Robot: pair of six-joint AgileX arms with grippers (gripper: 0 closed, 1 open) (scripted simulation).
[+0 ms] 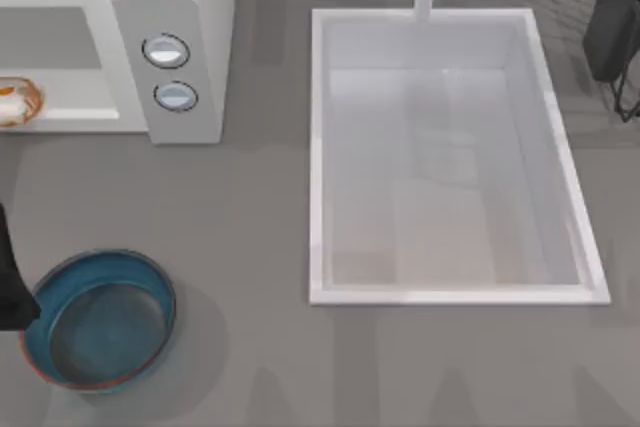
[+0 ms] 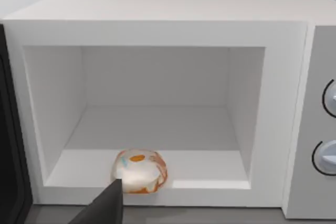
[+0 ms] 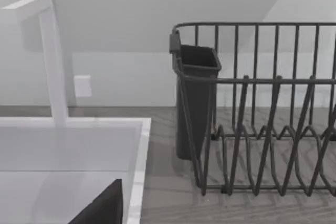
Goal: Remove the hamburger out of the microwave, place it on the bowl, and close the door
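On the grey surface [image 1: 260, 247], the microwave [image 2: 157, 9] stands open; the hamburger [image 2: 139, 171] (pale bun, orange spot) sits at its cavity's front edge. Left tool [image 2: 105, 208] is just before it; cannot tell its fingers' state.

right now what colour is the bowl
Dark teal-blue with a thin reddish-brown rim; the bowl shows best in the top view.
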